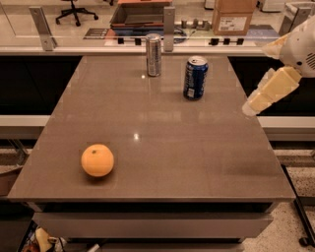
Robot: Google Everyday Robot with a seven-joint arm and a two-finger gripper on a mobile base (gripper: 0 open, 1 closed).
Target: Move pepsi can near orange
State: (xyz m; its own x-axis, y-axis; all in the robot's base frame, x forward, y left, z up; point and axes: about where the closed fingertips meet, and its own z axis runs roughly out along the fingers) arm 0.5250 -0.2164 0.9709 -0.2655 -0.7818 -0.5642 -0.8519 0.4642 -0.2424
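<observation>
The pepsi can [195,78], dark blue with white markings and a silver top, stands upright at the back right of the brown table [162,147]. The orange [97,160] sits near the front left of the table, far from the can. My gripper [268,92], a cream-coloured piece on the white arm, hangs in the air past the table's right edge, to the right of the pepsi can and apart from it. It holds nothing that I can see.
A taller slim silver-grey can [153,54] stands at the back of the table, left of the pepsi can. Behind the table runs a glass partition with metal posts [169,28]. A cardboard box [235,15] and an office chair [74,10] lie beyond it.
</observation>
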